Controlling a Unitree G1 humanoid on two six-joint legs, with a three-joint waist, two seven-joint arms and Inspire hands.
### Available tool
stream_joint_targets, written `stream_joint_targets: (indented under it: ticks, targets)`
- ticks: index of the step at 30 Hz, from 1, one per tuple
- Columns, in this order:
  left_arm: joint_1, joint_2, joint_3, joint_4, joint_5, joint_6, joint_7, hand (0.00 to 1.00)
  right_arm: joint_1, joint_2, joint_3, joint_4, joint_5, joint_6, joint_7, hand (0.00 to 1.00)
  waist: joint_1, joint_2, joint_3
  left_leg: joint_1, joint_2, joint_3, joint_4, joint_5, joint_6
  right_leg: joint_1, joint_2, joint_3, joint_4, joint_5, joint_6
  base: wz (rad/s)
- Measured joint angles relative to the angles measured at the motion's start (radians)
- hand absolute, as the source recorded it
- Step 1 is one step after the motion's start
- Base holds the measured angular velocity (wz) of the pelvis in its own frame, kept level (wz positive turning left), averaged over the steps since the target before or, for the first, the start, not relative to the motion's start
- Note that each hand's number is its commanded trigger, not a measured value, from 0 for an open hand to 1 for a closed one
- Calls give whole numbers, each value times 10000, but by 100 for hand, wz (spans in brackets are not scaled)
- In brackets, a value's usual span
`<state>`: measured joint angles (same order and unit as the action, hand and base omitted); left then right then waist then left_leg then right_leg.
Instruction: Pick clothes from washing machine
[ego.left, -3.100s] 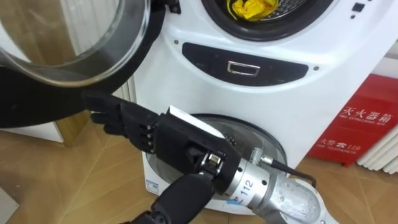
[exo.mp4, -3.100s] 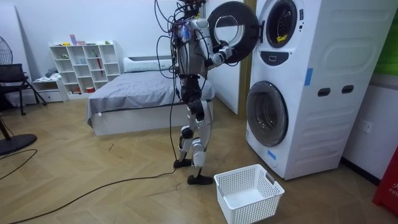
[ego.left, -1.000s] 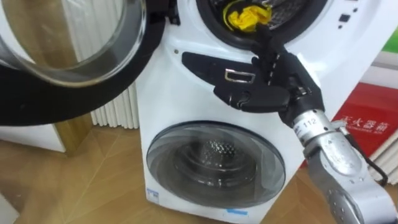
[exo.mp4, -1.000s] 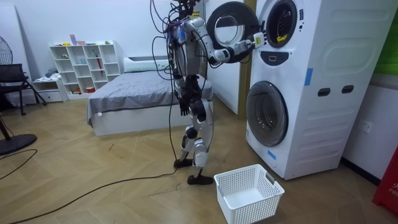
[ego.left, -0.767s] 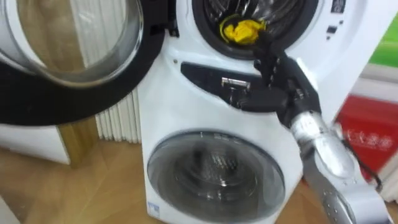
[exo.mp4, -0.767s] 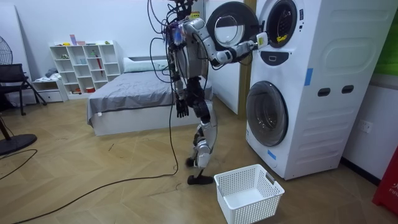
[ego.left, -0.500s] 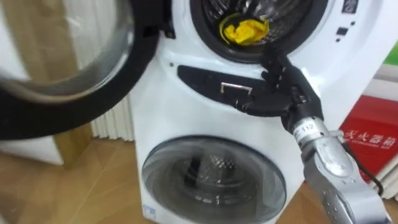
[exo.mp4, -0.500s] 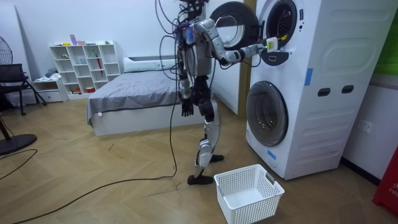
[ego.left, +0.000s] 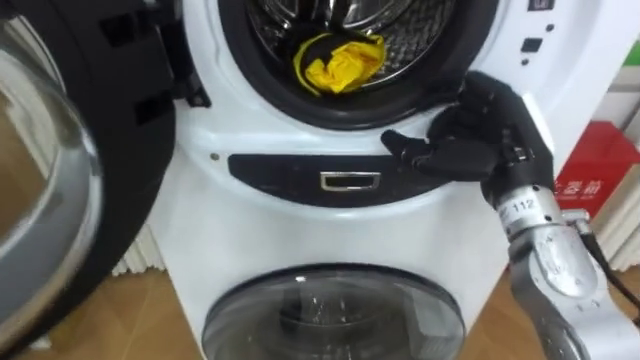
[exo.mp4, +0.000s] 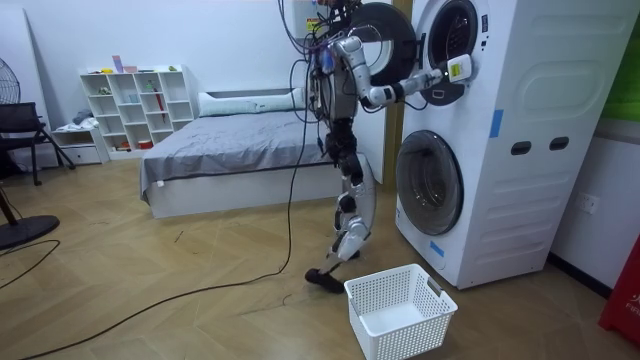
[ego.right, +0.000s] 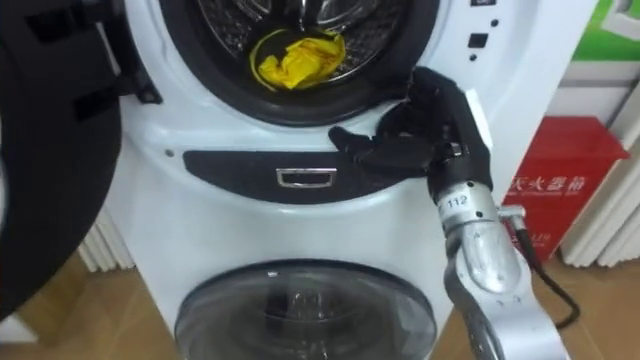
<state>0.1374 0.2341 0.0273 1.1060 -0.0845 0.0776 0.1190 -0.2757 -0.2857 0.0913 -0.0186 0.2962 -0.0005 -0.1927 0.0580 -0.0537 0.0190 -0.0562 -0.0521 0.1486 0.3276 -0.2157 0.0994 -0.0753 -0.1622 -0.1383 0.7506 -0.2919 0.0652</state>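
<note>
Left eye: yellow cloth lies in the washing machine's upper drum. Right hand at the opening's lower rim, fingers relaxed, holding nothing. 
Room view: robot stands at the machine, white basket by its feet. 
Right eye: hand apart from cloth, lower right of it.

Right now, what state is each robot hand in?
Left hand: cannot be told.
Right hand: open, holding nothing, at the upper drum's rim.

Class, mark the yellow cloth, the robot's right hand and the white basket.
yellow cloth (ego.left: 340, 62), left eye view, middle of the bundle.
right hand (ego.left: 478, 138), left eye view, its back.
white basket (exo.mp4: 405, 338), room view, near wall.
</note>
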Motion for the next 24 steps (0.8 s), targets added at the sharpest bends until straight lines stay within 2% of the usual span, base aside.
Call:
stream_joint_targets:
  ticks: [1,2,3,4,5,6,7,11,13,15,18,21,24]
  targets:
    - [-54,54,3,96,68,-17,-10,0,17,-22,-72,0,-14,35,57,0,-5,-1,1,-17,73,42,-39,36,29,-228,217,-55,-827,-300,-73,-16]
    - [-96,60,2,133,107,-15,-21,0,24,-51,-81,0,-20,64,75,0,-19,-11,-3,-21,70,55,-50,49,50,-317,303,-52,-1334,-346,-86,0]
    - [-105,46,-3,111,111,-21,-48,0,32,-127,-84,-1,-26,137,101,0,-42,-18,-6,-6,23,59,-50,55,74,-398,437,-25,-2419,-196,-151,7]
    - [-90,55,-7,105,105,-20,-57,0,37,-161,-67,-11,-10,201,118,0,-44,-53,-20,-6,-47,60,-51,53,82,-457,518,-25,-3141,691,-318,14]
    - [-80,35,-21,99,97,-8,-55,0,59,-186,-56,-8,6,257,116,0,-64,-36,-83,27,-43,-5,-54,51,83,-397,579,-56,-3253,788,-413,5]
    - [-8,3,-47,73,104,-8,-57,0,57,-221,-63,-19,107,385,111,0,36,107,-113,131,64,0,-108,42,49,-179,698,-62,-3680,895,-364,0]
    - [107,32,-20,91,142,0,-53,0,56,-246,-56,-37,108,463,162,0,62,133,-120,220,109,10,-288,108,-28,-74,827,-75,-3953,1028,-424,-10]
    - [380,75,86,187,382,104,-179,0,54,-373,-44,-121,130,510,450,0,267,51,-157,243,265,165,-597,318,-113,-21,1061,14,-4453,1419,-513,-15]
    - [669,82,96,169,382,100,-304,0,54,-396,-40,-449,120,907,607,0,267,-18,-168,278,346,179,-678,362,-182,103,1135,3,-4638,1485,-571,-2]
    - [881,83,78,153,373,143,-490,0,53,-581,18,-1048,132,1370,986,0,197,-96,-180,298,443,115,-751,410,-284,218,1208,-27,-4879,1555,-657,2]
    - [885,76,81,155,376,252,-555,0,54,-762,71,-1651,-10,1656,1382,0,205,-139,-194,163,560,100,-779,438,-411,189,1326,-81,-5027,1613,-790,0]
    - [768,76,90,175,364,249,-614,0,54,-819,66,-2082,-405,1812,1890,0,179,-143,-196,133,626,14,-880,498,-533,207,1372,-281,-5137,1643,-946,3]
    - [701,72,75,154,360,245,-691,0,55,-1037,78,-2392,-411,1940,2498,0,120,-160,-205,186,680,26,-1028,561,-633,187,1428,-296,-5148,1626,-1086,-1]
